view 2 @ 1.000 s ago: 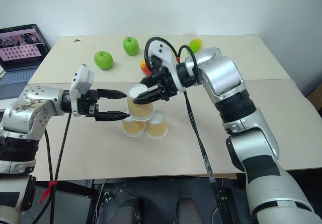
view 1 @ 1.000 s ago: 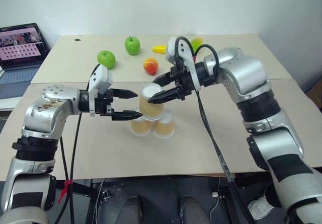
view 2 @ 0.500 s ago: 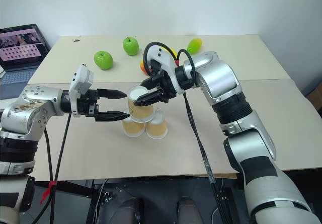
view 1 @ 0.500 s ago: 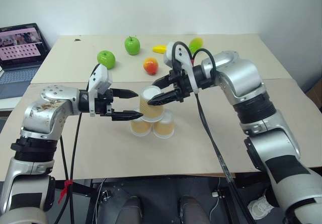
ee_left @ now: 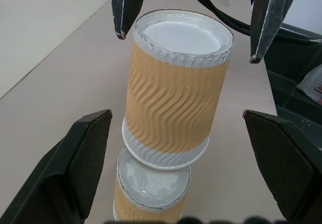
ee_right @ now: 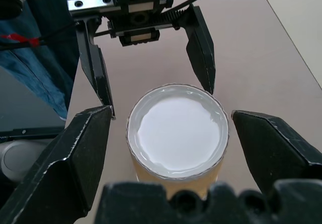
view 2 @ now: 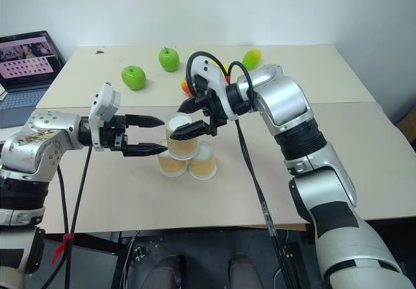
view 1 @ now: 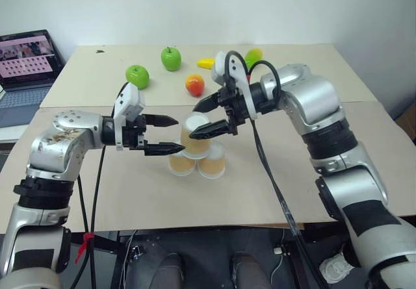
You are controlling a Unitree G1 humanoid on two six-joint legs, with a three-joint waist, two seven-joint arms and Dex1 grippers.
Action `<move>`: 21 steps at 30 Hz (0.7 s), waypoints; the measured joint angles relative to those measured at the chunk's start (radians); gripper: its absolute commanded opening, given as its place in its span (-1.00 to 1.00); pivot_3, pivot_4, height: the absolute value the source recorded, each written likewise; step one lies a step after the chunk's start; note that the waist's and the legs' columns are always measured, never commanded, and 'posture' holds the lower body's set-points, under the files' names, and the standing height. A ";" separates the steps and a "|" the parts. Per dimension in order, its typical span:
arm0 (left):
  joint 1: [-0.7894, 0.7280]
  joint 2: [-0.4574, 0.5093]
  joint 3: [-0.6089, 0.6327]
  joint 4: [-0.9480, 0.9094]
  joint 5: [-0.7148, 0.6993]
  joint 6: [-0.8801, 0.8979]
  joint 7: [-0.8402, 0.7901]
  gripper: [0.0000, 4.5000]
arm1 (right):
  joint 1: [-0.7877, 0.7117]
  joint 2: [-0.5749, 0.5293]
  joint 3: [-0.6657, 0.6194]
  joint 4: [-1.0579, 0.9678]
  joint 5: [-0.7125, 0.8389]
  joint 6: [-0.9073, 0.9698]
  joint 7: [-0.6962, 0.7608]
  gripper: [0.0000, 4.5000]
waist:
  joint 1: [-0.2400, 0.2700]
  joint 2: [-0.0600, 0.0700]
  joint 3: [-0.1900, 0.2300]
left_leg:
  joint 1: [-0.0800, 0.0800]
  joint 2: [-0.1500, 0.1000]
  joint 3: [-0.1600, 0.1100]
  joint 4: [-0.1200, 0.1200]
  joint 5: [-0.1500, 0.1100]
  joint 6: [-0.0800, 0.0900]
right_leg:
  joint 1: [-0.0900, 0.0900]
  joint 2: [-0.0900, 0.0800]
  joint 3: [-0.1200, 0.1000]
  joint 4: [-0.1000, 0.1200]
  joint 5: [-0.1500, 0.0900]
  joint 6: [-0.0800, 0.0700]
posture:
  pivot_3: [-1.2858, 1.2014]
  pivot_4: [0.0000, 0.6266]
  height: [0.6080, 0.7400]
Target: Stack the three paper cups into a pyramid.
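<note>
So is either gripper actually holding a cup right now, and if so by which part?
Nothing is held. The right gripper is open, its fingers either side of the top cup without touching it; the left gripper is open beside it too.

White wall point(view 1: 195, 6) at far side; two beige tables point(view 1: 312, 62), one near, one far; open laptop point(view 1: 26, 58) far left on side desk.

A pale beige worktop point(view 1: 130, 191) carries three inverted paper cups point(view 1: 197, 162), two side by side and one on top, plus two green apples point(view 1: 137, 76), an orange-red fruit point(view 1: 194, 84) and a laptop point(view 1: 26, 58).
</note>
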 measured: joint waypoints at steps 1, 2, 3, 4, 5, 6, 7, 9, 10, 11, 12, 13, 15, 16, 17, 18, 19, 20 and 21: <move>0.000 0.000 0.000 0.000 -0.001 0.000 0.000 1.00 | -0.004 -0.002 -0.016 -0.015 0.017 0.022 0.000 0.97 | 0.000 0.000 0.000 | 0.000 0.000 0.000 0.000 0.000 0.000 | 0.000 0.000 0.000 0.000 0.000 0.000 | 0.03 -0.52 0.88; 0.001 0.000 0.000 0.000 0.000 0.000 0.000 1.00 | -0.014 -0.010 -0.032 -0.036 0.040 0.047 0.000 0.97 | 0.001 0.000 0.000 | 0.000 0.000 0.000 0.000 0.000 0.000 | 0.000 0.000 0.000 0.000 0.000 0.000 | 0.03 -0.52 0.88; 0.001 0.000 0.000 0.000 -0.001 0.000 0.000 1.00 | -0.017 -0.012 -0.037 -0.040 0.047 0.055 0.000 0.97 | 0.001 0.000 0.000 | 0.000 0.000 0.000 0.000 0.000 0.000 | 0.000 0.000 0.000 0.000 0.000 0.000 | 0.03 -0.52 0.88; 0.001 0.000 0.000 0.000 -0.001 0.000 0.000 1.00 | -0.052 -0.022 -0.070 -0.065 0.071 0.082 -0.003 0.97 | 0.001 0.000 0.000 | 0.000 0.000 0.000 0.000 0.000 0.000 | 0.000 0.000 0.000 0.000 0.000 0.000 | 0.03 -0.52 0.88; 0.003 0.000 0.002 -0.002 -0.002 0.000 0.002 1.00 | -0.064 -0.027 -0.090 -0.081 0.090 0.100 -0.007 0.97 | 0.001 0.000 0.000 | 0.000 0.000 0.000 0.000 0.000 0.000 | 0.000 0.000 0.000 0.000 0.000 0.000 | 0.03 -0.52 0.88; 0.013 0.001 0.009 -0.008 -0.006 0.006 0.008 1.00 | -0.074 -0.032 -0.113 -0.097 0.104 0.120 -0.018 0.97 | 0.001 0.000 0.000 | 0.000 0.000 0.000 0.000 0.000 0.000 | 0.000 0.000 0.000 0.000 0.000 0.000 | 0.03 -0.52 0.88; 0.027 0.003 0.021 -0.020 -0.012 0.016 0.015 1.00 | -0.080 -0.038 -0.135 -0.105 0.117 0.134 -0.034 0.97 | 0.000 0.000 0.000 | 0.000 0.000 0.000 0.000 0.000 0.000 | 0.000 0.000 0.000 0.000 0.000 0.000 | 0.03 -0.52 0.88; 0.082 0.017 0.078 -0.056 -0.056 0.070 0.042 1.00 | -0.081 -0.069 -0.211 -0.107 0.132 0.178 -0.101 0.97 | 0.001 0.000 0.000 | 0.000 0.000 0.000 0.000 0.000 0.000 | 0.000 0.000 0.000 0.000 0.000 0.000 | 0.03 -0.52 0.88; 0.109 0.028 0.112 -0.074 -0.082 0.098 0.058 1.00 | -0.074 -0.086 -0.250 -0.103 0.134 0.198 -0.134 0.97 | 0.001 0.000 0.000 | 0.000 0.000 0.000 0.000 0.000 0.000 | 0.000 0.000 0.000 0.000 0.000 0.000 | 0.03 -0.52 0.88; 0.144 0.043 0.159 -0.101 -0.112 0.135 0.079 1.00 | -0.057 -0.107 -0.295 -0.103 0.135 0.216 -0.174 0.97 | 0.002 0.000 0.000 | 0.000 0.000 0.000 0.000 0.000 0.000 | 0.000 -0.001 0.000 -0.001 0.000 0.000 | 0.03 -0.52 0.88; 0.167 0.050 0.192 -0.118 -0.129 0.158 0.091 1.00 | -0.038 -0.126 -0.328 -0.103 0.136 0.228 -0.199 0.97 | 0.002 0.000 0.000 | 0.000 0.000 0.000 0.000 0.000 0.000 | 0.000 -0.001 0.000 -0.001 0.000 0.000 | 0.03 -0.52 0.88; 0.195 0.059 0.230 -0.139 -0.151 0.180 0.110 1.00 | -0.016 -0.138 -0.357 -0.103 0.136 0.239 -0.229 0.97 | 0.002 0.000 0.000 | 0.000 0.000 0.000 -0.001 0.000 0.000 | 0.000 -0.001 0.000 -0.004 0.000 0.000 | 0.03 -0.52 0.88; 0.272 0.051 0.322 -0.203 -0.185 0.213 0.184 1.00 | 0.070 -0.168 -0.424 -0.118 0.125 0.250 -0.325 0.97 | 0.004 0.000 0.000 | 0.001 0.000 0.000 -0.001 0.000 0.000 | 0.002 -0.001 0.000 -0.007 0.000 0.000 | 0.03 -0.52 0.88; 0.318 0.036 0.380 -0.230 -0.192 0.219 0.240 1.00 | 0.128 -0.181 -0.470 -0.114 0.110 0.254 -0.395 0.97 | 0.006 0.000 0.000 | 0.001 0.000 0.000 -0.001 0.000 0.000 | 0.002 -0.002 0.000 -0.007 0.000 0.000 | 0.03 -0.52 0.88; 0.338 0.029 0.404 -0.237 -0.194 0.224 0.268 1.00 | 0.159 -0.190 -0.493 -0.106 0.097 0.256 -0.429 0.97 | 0.008 0.000 0.000 | 0.001 -0.001 0.000 -0.001 0.000 0.000 | 0.001 -0.002 0.000 -0.007 0.000 0.000 | 0.03 -0.52 0.88; 0.367 0.000 0.446 -0.249 -0.193 0.230 0.341 1.00 | 0.220 -0.210 -0.519 -0.095 0.060 0.252 -0.510 0.97 | 0.011 0.000 0.000 | 0.001 -0.001 0.000 -0.001 0.000 0.000 | 0.002 -0.002 0.000 -0.006 0.000 0.000 | 0.03 -0.52 0.88; 0.388 -0.027 0.473 -0.262 -0.190 0.230 0.399 1.00 | 0.274 -0.225 -0.529 -0.090 0.022 0.239 -0.572 0.97 | 0.013 0.000 0.000 | 0.001 -0.001 0.000 -0.001 0.000 0.000 | 0.002 -0.002 0.000 -0.007 0.000 0.000 | 0.03 -0.52 0.88; 0.404 -0.064 0.492 -0.273 -0.178 0.220 0.459 1.00 | 0.334 -0.238 -0.527 -0.090 -0.020 0.212 -0.629 0.97 | 0.015 -0.001 -0.001 | 0.001 -0.001 0.001 -0.001 0.000 0.000 | 0.002 -0.002 0.000 -0.007 0.000 0.000 | 0.03 -0.52 0.88; 0.421 -0.110 0.513 -0.276 -0.159 0.193 0.523 1.00 | 0.400 -0.240 -0.525 -0.081 -0.068 0.184 -0.692 0.97 | 0.016 -0.001 -0.002 | 0.002 -0.001 0.001 -0.001 0.000 0.000 | 0.003 -0.002 0.000 -0.007 0.000 0.000 | 0.03 -0.52 0.88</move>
